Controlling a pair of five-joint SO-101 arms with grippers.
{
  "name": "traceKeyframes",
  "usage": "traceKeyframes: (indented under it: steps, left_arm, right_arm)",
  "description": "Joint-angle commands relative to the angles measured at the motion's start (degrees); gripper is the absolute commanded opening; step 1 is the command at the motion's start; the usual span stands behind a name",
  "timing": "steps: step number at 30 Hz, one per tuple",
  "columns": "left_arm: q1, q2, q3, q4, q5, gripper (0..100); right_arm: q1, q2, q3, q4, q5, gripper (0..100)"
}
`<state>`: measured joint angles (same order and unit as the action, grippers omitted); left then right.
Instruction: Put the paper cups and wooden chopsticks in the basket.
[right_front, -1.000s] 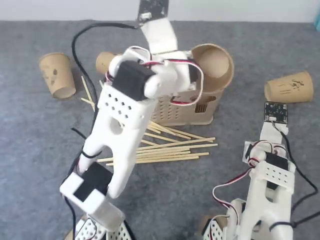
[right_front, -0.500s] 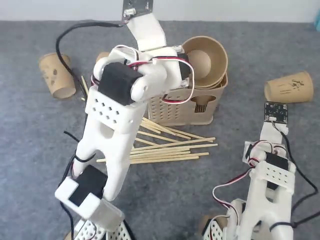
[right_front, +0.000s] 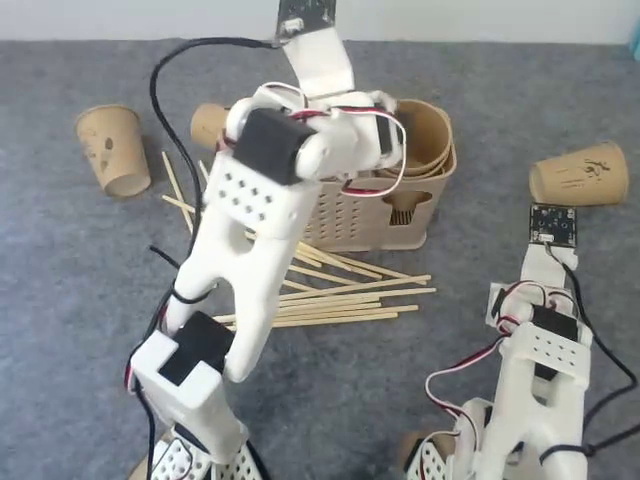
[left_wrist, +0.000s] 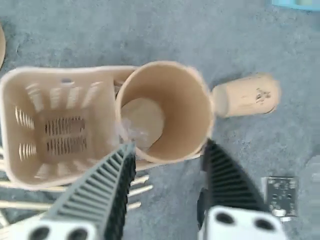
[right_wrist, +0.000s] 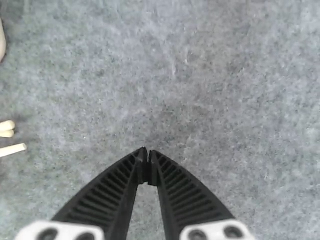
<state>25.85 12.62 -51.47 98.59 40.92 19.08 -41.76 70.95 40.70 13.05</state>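
- Surveying the counter (right_front: 60, 300) from its left edge: the far-left cup (right_front: 110, 150) lies well apart from the basket (right_front: 400, 215) and is not yet collected. A half-hidden cup (right_front: 208, 122) shows behind the left arm.
- Chopsticks (right_front: 330, 300) lie scattered on the counter beside the basket's near wall, and some pass under the left arm. Judged risk: thin, flat sticks may slip from a pinch, or the arm may sweep them aside.
- Left hand (left_wrist: 169, 145) is open above the basket, with its fingers spread either side of the placed cup (left_wrist: 162, 112). Contact with the cup's rim cannot be confirmed.
- The placed cup stands mouth-up at the basket's right end in the high view, its rim showing above the basket wall. Judged risk: a finger catching that rim on withdrawal could tip the cup or lift it out. The light basket could also shift.
- Right-side cup (right_front: 580, 172) lies on its side, well apart from the basket and uncollected.
- Right hand (right_wrist: 146, 150) is closed on nothing and sits above bare counter, near a few chopstick ends.
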Motion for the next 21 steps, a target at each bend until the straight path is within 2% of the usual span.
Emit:
traceKeyframes:
  steps: [1, 6, 12, 16, 21]
  left_arm:
    - [-1.5, -2.0, -5.8, 2.2, -5.0, 25]
    - [-7.2, -11.5, -0.6, 2.1, -12.3, 21]
    - [-15.8, -26.8, 16.8, 2.0, -13.4, 20]
    - [-21.9, -36.0, 30.5, 1.3, -15.0, 20]
    - [-31.4, -45.5, 49.8, -6.0, -18.2, 20]
  right_arm:
    - [0.8, -2.6, -0.3, -0.7, 0.5, 0.8]
    - [1.6, -2.2, -0.8, -0.4, 0.4, 0.8]
    - [8.0, -2.8, -6.3, 5.4, -2.5, 0.8]
    - [14.0, -2.2, -15.7, 12.0, -0.3, 0.8]
    - [20.0, -0.9, -31.9, 20.4, 3.9, 0.9]
